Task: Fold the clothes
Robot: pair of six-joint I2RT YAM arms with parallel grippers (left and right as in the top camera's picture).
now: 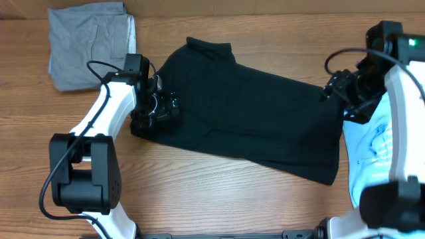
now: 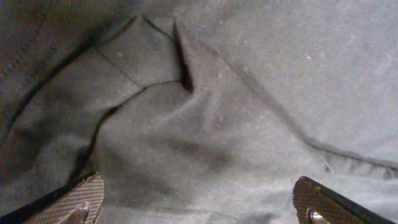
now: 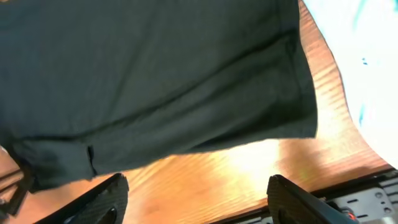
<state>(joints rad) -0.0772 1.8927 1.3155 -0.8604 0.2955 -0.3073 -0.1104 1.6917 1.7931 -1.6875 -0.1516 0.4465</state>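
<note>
right gripper — jaws apart — hovers at an edge of the black t-shirt.

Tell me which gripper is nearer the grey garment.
Left. The left gripper is over the edge of the black T-shirt nearest the grey garment; the right gripper is at its far end, by the light-blue T-shirt.

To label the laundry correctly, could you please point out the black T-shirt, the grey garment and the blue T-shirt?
black T-shirt point(image 1: 252, 119): overhead view, middle of its body.
grey garment point(image 1: 89, 43): overhead view, centre of the folded cloth.
blue T-shirt point(image 1: 365, 159): overhead view, its left part.
</note>
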